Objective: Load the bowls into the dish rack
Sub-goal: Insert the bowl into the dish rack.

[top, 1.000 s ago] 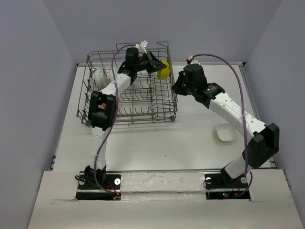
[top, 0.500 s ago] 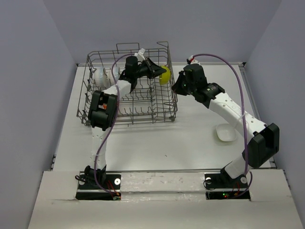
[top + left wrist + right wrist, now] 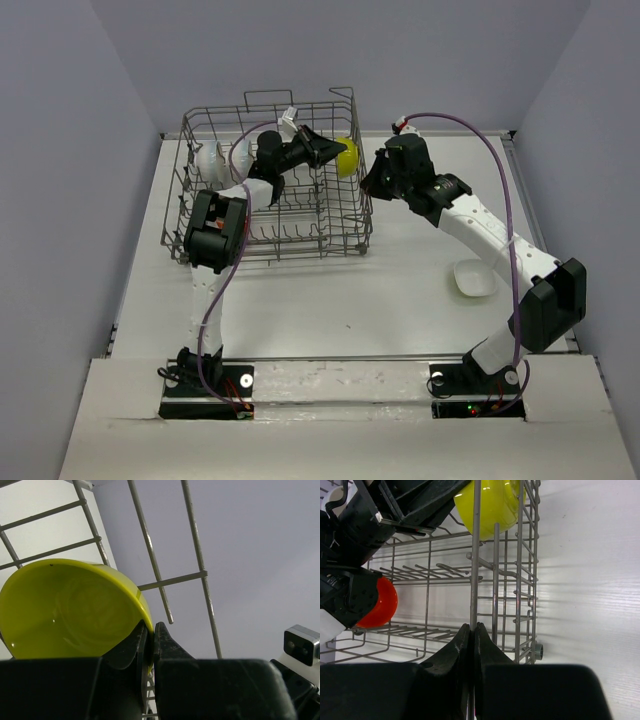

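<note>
The grey wire dish rack stands at the back left of the table. My left gripper reaches over the rack and is shut on the rim of a yellow bowl, held on edge just inside the rack's right wall. The left wrist view shows the jaws pinching the yellow bowl. My right gripper is shut on an upright wire of the rack's right wall. Inside the rack a red bowl shows, with white dishes at its far left. A white bowl lies on the table at the right.
The rack's upright tines and raised sides surround the left gripper. The right arm stretches from its base across the table's right half, passing above the white bowl. Grey walls close the table at the back and sides.
The left wrist has sunk lower and tilted, bringing the yellow bowl slightly down along the rack's right wall. The right arm has stayed on the rack wire.
</note>
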Controlling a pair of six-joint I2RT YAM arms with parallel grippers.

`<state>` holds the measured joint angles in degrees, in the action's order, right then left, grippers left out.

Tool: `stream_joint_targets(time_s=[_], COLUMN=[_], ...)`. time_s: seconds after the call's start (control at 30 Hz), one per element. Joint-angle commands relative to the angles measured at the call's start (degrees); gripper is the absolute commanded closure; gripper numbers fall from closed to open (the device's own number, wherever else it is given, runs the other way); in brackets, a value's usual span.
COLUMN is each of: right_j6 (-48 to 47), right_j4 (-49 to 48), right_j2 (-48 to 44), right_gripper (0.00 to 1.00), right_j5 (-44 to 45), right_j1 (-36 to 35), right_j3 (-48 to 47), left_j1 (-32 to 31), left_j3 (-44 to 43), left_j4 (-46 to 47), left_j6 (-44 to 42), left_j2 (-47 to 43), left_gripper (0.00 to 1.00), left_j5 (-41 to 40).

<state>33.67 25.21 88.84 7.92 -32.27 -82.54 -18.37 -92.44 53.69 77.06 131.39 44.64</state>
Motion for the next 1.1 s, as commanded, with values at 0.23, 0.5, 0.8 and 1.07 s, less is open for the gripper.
stream_joint_targets(time_s=[0.23,0.5,0.8,1.07], right_j6=[-3.5,-3.7,-3.7,-3.9], right_j4=[1.0,0.9,1.0,1.2], right_j2=[0.3,0.5,0.7,0.6], right_gripper=[0.99,0.99,0.99,0.99], right_j5=[0.0,0.1,0.1,0.3], right_j1=[0.2,0.2,0.2,0.2], right_j3=[1.4,1.4,1.2,1.1], left_j1=[-0.9,-0.9,-0.8,-0.7], left_j3=[0.3,0.2,-0.8,-1.9], left_j4=[12.5,11.4,4.8,1.7], left_j6=[5.0,6.5,3.6,3.0], left_j2=[-0.3,1.3,1.5,1.6], left_gripper=[1.00,0.98,0.83,0.73], left_j5=[2.4,2.5,1.9,1.5])
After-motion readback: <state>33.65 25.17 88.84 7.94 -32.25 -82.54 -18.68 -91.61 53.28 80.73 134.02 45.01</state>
